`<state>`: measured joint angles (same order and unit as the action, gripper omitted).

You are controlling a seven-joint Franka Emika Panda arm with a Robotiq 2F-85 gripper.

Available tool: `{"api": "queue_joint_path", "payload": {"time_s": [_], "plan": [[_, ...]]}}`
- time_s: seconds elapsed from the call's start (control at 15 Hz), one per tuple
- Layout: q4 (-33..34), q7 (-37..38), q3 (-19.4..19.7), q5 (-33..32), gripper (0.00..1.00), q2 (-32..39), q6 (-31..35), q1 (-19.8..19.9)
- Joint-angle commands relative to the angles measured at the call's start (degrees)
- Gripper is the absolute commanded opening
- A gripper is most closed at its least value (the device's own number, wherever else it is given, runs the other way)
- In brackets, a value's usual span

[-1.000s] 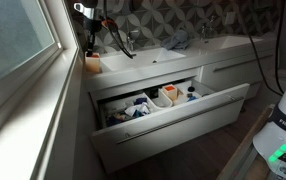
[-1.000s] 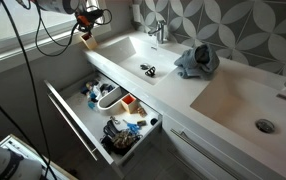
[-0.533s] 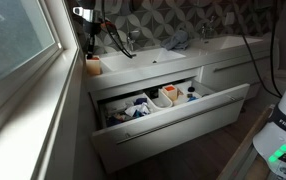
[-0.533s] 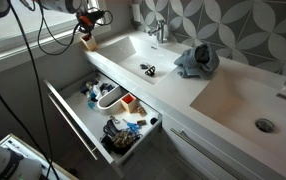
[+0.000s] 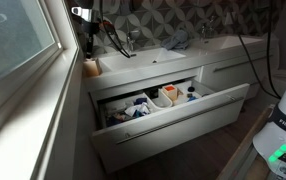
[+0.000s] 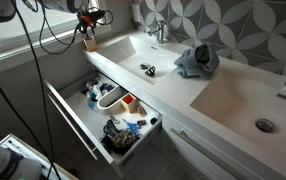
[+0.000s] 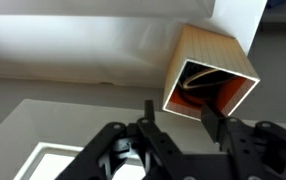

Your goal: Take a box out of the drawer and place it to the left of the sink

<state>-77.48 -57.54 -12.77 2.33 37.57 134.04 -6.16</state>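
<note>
A small tan wooden box with an open top and orange inside stands on the white counter at the left of the sink, by the wall corner. It shows in both exterior views. My gripper hangs just above the box, with the jaws apart and nothing between them. The fingers do not touch the box. The gripper also shows in both exterior views. The drawer below the counter is pulled open and holds several items.
A faucet stands behind the sink, and a blue-grey cloth lies on the counter beside it. A second basin is farther along. A window and its sill run beside the box. Cables hang from the arm.
The box sits a little lower in the exterior views than a second ago. The gripper stays over it and its jaws have opened. The drawer has not moved.
</note>
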Motion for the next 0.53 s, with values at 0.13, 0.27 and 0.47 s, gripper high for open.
{"api": "queue_joint_path", "payload": {"time_s": [0.13, 0.27, 0.47], "plan": [[3.7, -0.3, -1.3, 0.3, 0.97, -0.1, -1.2, 0.5], [3.7, 0.8, -1.2, 1.1, 1.00, -1.7, -1.5, 1.0], [0.6, 5.5, 0.0, 1.4, 1.00, -6.4, -4.7, 1.9]]}}
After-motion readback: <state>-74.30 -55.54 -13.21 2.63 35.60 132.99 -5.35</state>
